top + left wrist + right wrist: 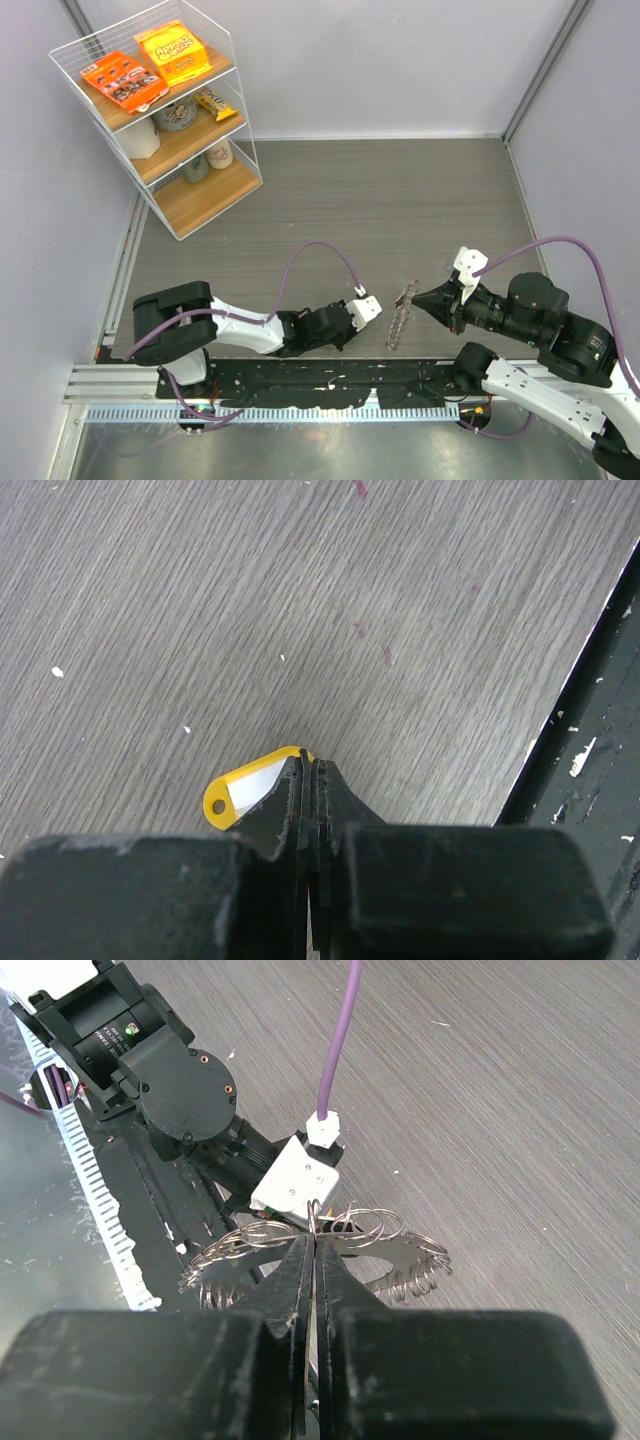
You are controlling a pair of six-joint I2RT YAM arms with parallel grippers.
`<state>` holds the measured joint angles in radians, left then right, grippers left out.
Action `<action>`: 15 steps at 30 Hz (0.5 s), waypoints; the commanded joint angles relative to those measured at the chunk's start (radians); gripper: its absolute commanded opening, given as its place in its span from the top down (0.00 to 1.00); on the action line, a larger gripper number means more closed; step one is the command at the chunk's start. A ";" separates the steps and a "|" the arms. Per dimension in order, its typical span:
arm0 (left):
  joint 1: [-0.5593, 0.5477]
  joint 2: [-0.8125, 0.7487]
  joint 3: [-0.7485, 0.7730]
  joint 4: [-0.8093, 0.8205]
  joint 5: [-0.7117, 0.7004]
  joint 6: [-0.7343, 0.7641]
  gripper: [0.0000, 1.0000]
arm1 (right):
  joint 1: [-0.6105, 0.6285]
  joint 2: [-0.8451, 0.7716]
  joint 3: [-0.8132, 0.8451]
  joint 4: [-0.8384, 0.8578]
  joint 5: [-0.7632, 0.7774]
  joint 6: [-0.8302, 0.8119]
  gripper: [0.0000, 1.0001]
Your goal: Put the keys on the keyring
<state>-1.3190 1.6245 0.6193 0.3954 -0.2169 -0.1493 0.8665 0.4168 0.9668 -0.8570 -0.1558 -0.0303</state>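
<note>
Left end effector (308, 770) pinches the yellow key (238, 792), blade hidden; right end effector (313, 1245) pinches the keyring (405, 1260).

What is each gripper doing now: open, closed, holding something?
The left gripper is closed on the yellow key.
The right gripper is closed on the keyring.

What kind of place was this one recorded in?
Probably a lab robot cell: plain grey partition walls, a silver aluminium mounting rail, and a staged white-wire wooden shelf rack holding orange snack boxes.
</note>
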 commanded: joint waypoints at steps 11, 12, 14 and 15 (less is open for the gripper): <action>-0.006 -0.262 -0.061 0.037 0.065 0.034 1.00 | 0.000 0.004 0.006 0.073 -0.019 -0.002 0.94; -0.005 -0.282 -0.064 0.034 0.071 0.037 1.00 | -0.001 0.007 0.006 0.073 -0.021 -0.003 0.94; -0.005 -0.317 -0.069 0.031 0.086 0.042 1.00 | 0.002 0.013 0.009 0.072 -0.036 -0.010 0.94; -0.005 -0.333 -0.072 0.030 0.093 0.042 1.00 | 0.000 0.013 0.010 0.073 -0.047 -0.013 0.94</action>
<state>-1.3201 1.3640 0.5594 0.3901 -0.1627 -0.1268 0.8665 0.4171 0.9665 -0.8562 -0.1638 -0.0296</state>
